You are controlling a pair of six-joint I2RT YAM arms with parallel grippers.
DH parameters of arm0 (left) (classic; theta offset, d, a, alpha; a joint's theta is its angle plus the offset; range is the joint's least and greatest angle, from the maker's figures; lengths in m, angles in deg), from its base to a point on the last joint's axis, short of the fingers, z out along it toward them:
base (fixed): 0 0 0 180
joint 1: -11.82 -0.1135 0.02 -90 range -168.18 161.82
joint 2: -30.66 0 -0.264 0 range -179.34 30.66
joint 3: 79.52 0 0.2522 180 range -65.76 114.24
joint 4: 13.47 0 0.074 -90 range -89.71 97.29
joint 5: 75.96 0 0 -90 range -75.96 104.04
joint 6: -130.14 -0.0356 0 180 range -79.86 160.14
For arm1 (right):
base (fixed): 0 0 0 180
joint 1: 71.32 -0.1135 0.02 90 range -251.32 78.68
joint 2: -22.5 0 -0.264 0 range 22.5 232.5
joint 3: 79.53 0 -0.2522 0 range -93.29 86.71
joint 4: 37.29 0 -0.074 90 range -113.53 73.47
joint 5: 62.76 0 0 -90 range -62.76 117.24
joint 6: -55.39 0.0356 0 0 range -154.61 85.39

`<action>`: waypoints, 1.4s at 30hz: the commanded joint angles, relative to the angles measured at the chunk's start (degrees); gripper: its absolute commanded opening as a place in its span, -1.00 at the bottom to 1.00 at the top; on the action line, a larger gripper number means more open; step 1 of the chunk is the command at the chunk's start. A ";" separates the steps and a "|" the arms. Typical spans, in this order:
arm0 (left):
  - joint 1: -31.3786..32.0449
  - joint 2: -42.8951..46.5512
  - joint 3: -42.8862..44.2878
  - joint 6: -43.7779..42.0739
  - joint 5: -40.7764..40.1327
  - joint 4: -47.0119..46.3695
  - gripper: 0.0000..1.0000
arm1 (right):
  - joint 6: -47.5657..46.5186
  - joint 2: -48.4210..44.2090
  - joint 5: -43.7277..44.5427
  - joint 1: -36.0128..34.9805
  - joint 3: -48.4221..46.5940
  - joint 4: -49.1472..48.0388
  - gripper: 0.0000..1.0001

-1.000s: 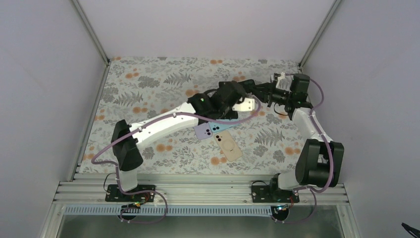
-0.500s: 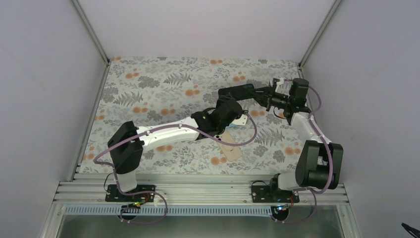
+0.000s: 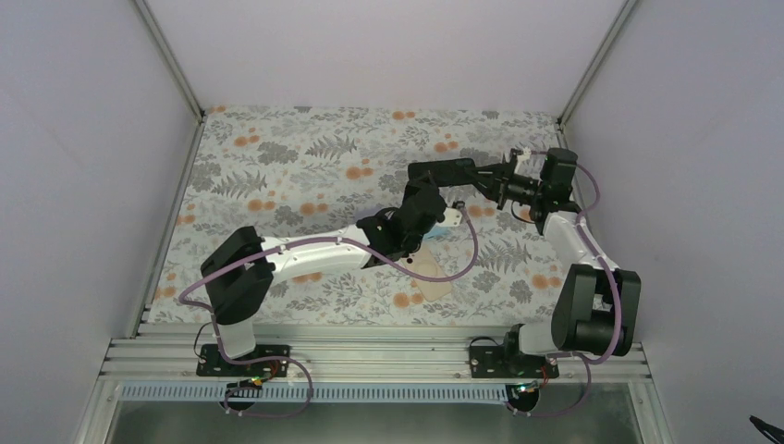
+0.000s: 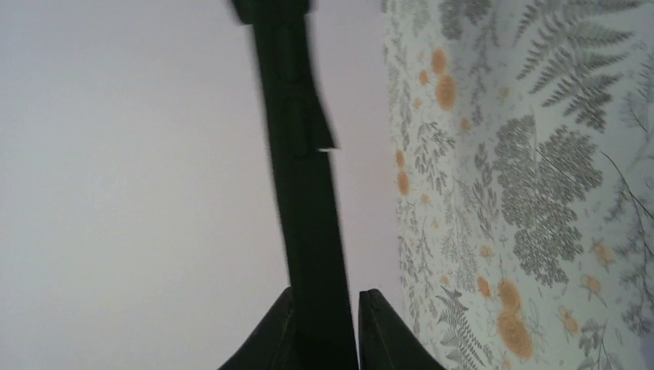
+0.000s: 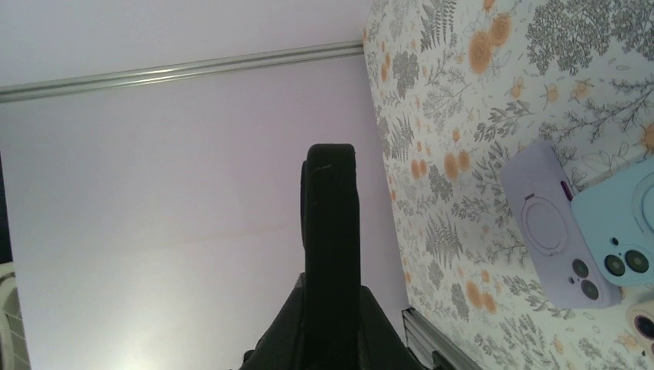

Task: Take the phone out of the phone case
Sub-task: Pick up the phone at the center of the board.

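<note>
Black and edge-on, the phone case (image 3: 476, 172) hangs above the floral surface (image 3: 277, 157), right of centre in the top view, with its long axis running left to right between the two arms. The right gripper (image 5: 330, 287) has its fingers (image 5: 278, 339) clamped tight on the right end. The left gripper (image 4: 327, 299) has its fingers (image 4: 382, 331) closing in on both flanks of the left end, though that view is blurred. The phone cannot be told from the case at this angle. The right arm holds one end and the left is closing on the other, so the next move likely works along that axis, bending or pulling to free the phone. A lilac case (image 5: 547, 231), a blue case (image 5: 625, 216) and a beige case (image 3: 433, 276) lie on the surface below.
</note>
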 commanded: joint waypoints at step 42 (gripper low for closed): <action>-23.70 -0.78 47.93 63.42 55.16 43.30 -0.95 | -37.14 1.45 1.97 2.89 -39.00 10.20 0.99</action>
